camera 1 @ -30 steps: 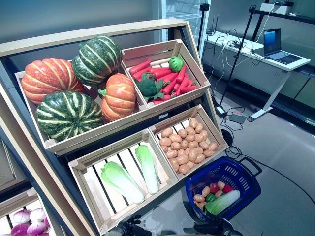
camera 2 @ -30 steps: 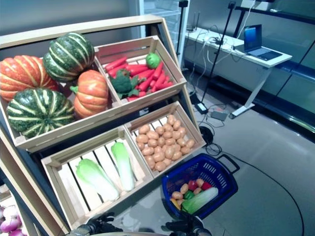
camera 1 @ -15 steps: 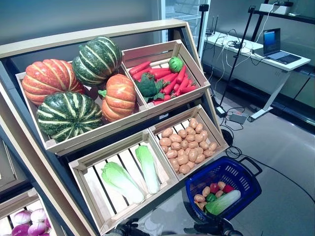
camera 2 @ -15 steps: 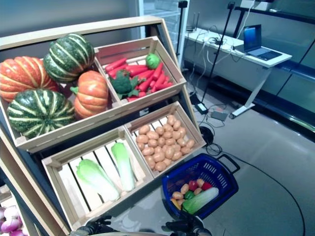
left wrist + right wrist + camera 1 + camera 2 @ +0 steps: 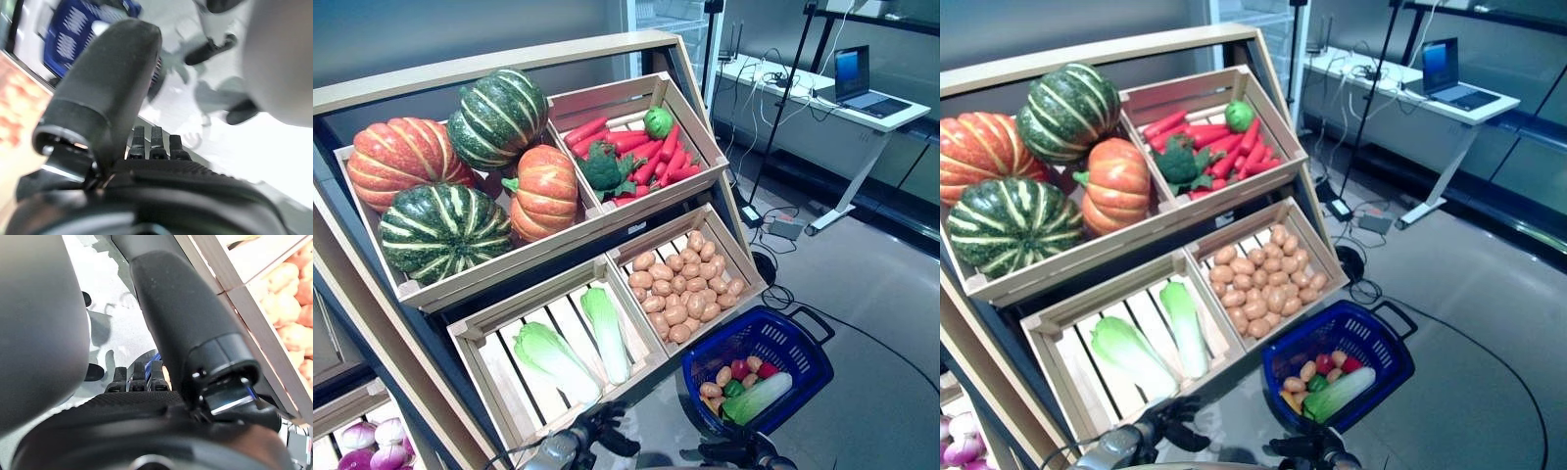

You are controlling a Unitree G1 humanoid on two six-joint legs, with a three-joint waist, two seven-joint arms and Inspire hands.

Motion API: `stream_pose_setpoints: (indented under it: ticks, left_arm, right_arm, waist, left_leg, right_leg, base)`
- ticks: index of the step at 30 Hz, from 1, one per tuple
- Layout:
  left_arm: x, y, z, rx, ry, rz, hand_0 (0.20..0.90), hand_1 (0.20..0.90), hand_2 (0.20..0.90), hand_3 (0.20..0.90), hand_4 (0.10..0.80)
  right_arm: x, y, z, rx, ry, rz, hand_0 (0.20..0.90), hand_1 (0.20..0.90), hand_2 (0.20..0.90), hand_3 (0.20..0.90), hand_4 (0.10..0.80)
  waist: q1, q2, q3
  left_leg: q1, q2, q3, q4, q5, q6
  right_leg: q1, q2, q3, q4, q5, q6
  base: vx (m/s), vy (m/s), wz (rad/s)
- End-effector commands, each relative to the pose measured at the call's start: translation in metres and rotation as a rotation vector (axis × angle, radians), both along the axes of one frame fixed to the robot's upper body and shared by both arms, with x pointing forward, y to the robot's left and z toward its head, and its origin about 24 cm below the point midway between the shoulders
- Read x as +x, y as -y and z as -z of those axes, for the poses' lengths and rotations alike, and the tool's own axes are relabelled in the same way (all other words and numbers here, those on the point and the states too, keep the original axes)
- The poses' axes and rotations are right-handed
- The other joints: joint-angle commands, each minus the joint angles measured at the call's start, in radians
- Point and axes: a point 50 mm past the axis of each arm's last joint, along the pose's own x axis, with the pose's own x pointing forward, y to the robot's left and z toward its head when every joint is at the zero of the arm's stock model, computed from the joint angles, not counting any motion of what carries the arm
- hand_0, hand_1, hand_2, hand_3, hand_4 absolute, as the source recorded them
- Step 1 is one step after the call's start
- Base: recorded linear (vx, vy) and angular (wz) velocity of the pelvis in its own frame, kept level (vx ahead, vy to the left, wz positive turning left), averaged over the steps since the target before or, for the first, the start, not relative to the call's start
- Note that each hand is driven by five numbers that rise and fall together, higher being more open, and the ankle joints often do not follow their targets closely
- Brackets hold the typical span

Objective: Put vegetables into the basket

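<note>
I see the blue basket [image 5: 759, 367] on the floor at about 4 o'clock in the head view, just beside the lower right corner of the wooden stand [image 5: 372, 294]; it already holds a pale green cabbage [image 5: 759, 399], a few potatoes, something red and a small green piece. Up at 11 o'clock from the basket, touching distance from its rim, the potato crate [image 5: 685, 286] is full, and at 9 o'clock from that the next crate holds two napa cabbages [image 5: 578, 348] lying side by side. On the upper tier I count two orange pumpkins [image 5: 545, 193] and two striped green ones [image 5: 443, 231] at 10 o'clock, with the carrot crate [image 5: 641, 157] at 12 o'clock, broccoli [image 5: 604, 170] and a green pepper [image 5: 657, 121] lying among the red roots. Purple onions [image 5: 367, 446] show at 8 o'clock on a lower shelf. My left hand [image 5: 607, 431] is at 6 o'clock, just below the cabbage crate, fingers relaxed and holding nothing; its wrist view shows straight fingers [image 5: 151, 142] over bare floor. My right hand [image 5: 736, 452] sits at 5 o'clock near the basket, fingers likewise loose and empty.
</note>
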Motion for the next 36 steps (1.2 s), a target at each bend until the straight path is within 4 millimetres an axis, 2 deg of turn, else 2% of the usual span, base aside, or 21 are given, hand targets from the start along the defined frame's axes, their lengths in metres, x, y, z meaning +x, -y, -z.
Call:
stream_pose_setpoints:
  ticks: [1,4,8,13,17,22,25,26,29,31,33,34,35,36]
  left_arm:
    - [0.070,0.017,-0.063,-0.156,0.266,0.109,0.900,0.900,0.900,0.900,0.800]
    - [0.088,0.014,-0.099,-0.097,0.462,0.178,0.900,0.900,0.900,0.900,0.800]
    - [0.100,0.006,-0.128,-0.067,0.590,0.168,0.900,0.900,0.900,0.900,0.800]
    - [0.113,-0.016,-0.180,0.152,0.884,0.205,0.900,0.900,0.900,0.900,0.800]
    - [0.115,-0.028,-0.193,0.289,0.955,0.218,0.900,0.900,0.900,0.900,0.800]
    - [0.120,-0.063,-0.204,0.542,0.952,0.207,0.900,0.900,0.900,0.900,0.800]
    - [0.122,-0.075,-0.211,0.654,0.966,0.210,0.900,0.900,0.900,0.900,0.800]
    - [0.124,-0.082,-0.215,0.713,0.970,0.216,0.900,0.900,0.900,0.900,0.800]
    - [0.126,-0.086,-0.228,0.865,1.026,0.253,0.900,0.900,0.900,0.900,0.800]
    - [0.127,-0.085,-0.231,0.879,1.041,0.253,0.900,0.900,0.900,0.900,0.800]
    - [0.132,-0.084,-0.249,0.938,1.143,0.236,0.900,0.900,0.900,0.900,0.800]
    - [0.132,-0.084,-0.250,0.944,1.151,0.235,0.900,0.900,0.900,0.900,0.800]
    - [0.134,-0.083,-0.257,1.017,1.202,0.250,0.900,0.900,0.900,0.900,0.800]
    - [0.135,-0.082,-0.259,1.047,1.217,0.262,0.900,0.900,0.900,0.900,0.800]
  right_arm:
    - [0.027,-0.004,-0.008,-0.010,0.069,-0.029,0.900,0.900,0.900,0.900,0.800]
    - [0.023,0.000,-0.008,-0.023,0.061,-0.037,0.900,0.900,0.900,0.900,0.800]
    - [0.012,0.003,-0.004,-0.022,0.044,-0.030,0.900,0.900,0.900,0.900,0.800]
    - [0.002,0.010,-0.003,-0.025,0.049,0.005,0.900,0.900,0.900,0.900,0.800]
    - [0.002,0.015,-0.005,-0.035,0.062,0.012,0.900,0.900,0.900,0.900,0.800]
    - [0.000,0.030,-0.007,-0.052,0.067,0.027,0.900,0.900,0.900,0.900,0.800]
    - [0.002,0.034,-0.009,-0.059,0.083,0.029,0.900,0.900,0.900,0.900,0.800]
    - [0.004,0.038,-0.010,-0.061,0.098,0.045,0.900,0.900,0.900,0.900,0.800]
    - [0.018,0.043,-0.016,-0.064,0.144,0.037,0.900,0.900,0.900,0.900,0.800]
    - [0.022,0.044,-0.018,-0.069,0.156,0.031,0.900,0.900,0.900,0.900,0.800]
    - [0.046,0.053,-0.030,-0.094,0.223,0.009,0.900,0.900,0.900,0.900,0.800]
    - [0.048,0.053,-0.031,-0.095,0.230,0.010,0.900,0.900,0.900,0.900,0.800]
    - [0.066,0.056,-0.040,-0.099,0.289,0.021,0.900,0.900,0.900,0.900,0.800]
    - [0.072,0.057,-0.044,-0.099,0.311,0.023,0.900,0.900,0.900,0.900,0.800]
  waist:
    - [-0.022,-0.012,0.042]
    - [-0.019,-0.005,0.042]
    - [-0.010,-0.004,0.037]
    - [0.010,0.003,0.043]
    - [0.013,0.010,0.053]
    - [0.018,0.030,0.075]
    - [0.019,0.038,0.094]
    - [0.022,0.044,0.110]
    - [0.030,0.053,0.153]
    - [0.031,0.056,0.163]
    - [0.038,0.071,0.222]
    - [0.038,0.072,0.227]
    - [0.043,0.076,0.256]
    - [0.043,0.077,0.265]
  left_leg:
    - [-0.007,0.013,-0.031,0.015,-0.053,-0.039]
    - [-0.012,0.015,-0.033,0.009,-0.049,-0.040]
    - [-0.020,0.018,-0.038,0.008,-0.049,-0.041]
    - [-0.052,0.020,-0.048,0.008,-0.035,-0.048]
    - [-0.072,0.019,-0.051,0.008,-0.029,-0.051]
    - [-0.112,0.014,-0.064,0.008,-0.016,-0.056]
    - [-0.131,0.006,-0.072,0.008,-0.010,-0.054]
    - [-0.143,-0.001,-0.084,0.008,-0.005,-0.052]
    - [-0.179,-0.015,-0.103,0.023,0.004,-0.050]
    - [-0.194,-0.018,-0.108,0.029,0.007,-0.050]
    - [-0.246,-0.025,-0.114,0.060,0.015,-0.054]
    - [-0.250,-0.025,-0.114,0.063,0.014,-0.054]
    - [-0.281,-0.028,-0.115,0.080,0.017,-0.056]
    - [-0.295,-0.029,-0.116,0.087,0.018,-0.058]
  right_leg:
    - [0.049,-0.057,0.015,0.003,-0.021,0.065]
    - [0.044,-0.054,0.012,-0.001,-0.019,0.066]
    - [0.043,-0.054,0.004,-0.001,-0.024,0.066]
    - [0.020,-0.058,-0.011,-0.001,-0.020,0.064]
    - [0.000,-0.059,-0.014,-0.001,-0.019,0.061]
    - [-0.035,-0.063,-0.017,-0.001,-0.013,0.060]
    - [-0.048,-0.068,-0.022,-0.001,-0.011,0.058]
    - [-0.053,-0.070,-0.030,-0.001,-0.009,0.055]
    - [-0.084,-0.077,-0.043,0.027,-0.014,0.051]
    - [-0.098,-0.079,-0.043,0.040,-0.018,0.049]
    - [-0.132,-0.085,-0.055,0.061,-0.021,0.040]
    - [-0.134,-0.085,-0.056,0.062,-0.021,0.039]
    - [-0.154,-0.084,-0.062,0.067,-0.021,0.033]
    - [-0.163,-0.083,-0.064,0.070,-0.022,0.031]
  base:
    - [-0.030,-0.011,-0.02]
    - [0.000,0.000,0.00]
    - [0.014,-0.019,0.00]
    - [-0.022,-0.023,0.07]
    - [-0.083,0.027,0.03]
    - [-0.065,0.026,0.08]
    - [-0.086,0.023,0.13]
    - [-0.073,0.004,0.05]
    - [-0.129,-0.002,0.08]
    - [-0.116,0.008,0.18]
    - [-0.176,0.009,0.11]
    - [-0.177,-0.020,0.05]
    - [-0.147,-0.026,0.04]
    - [-0.174,-0.040,0.06]
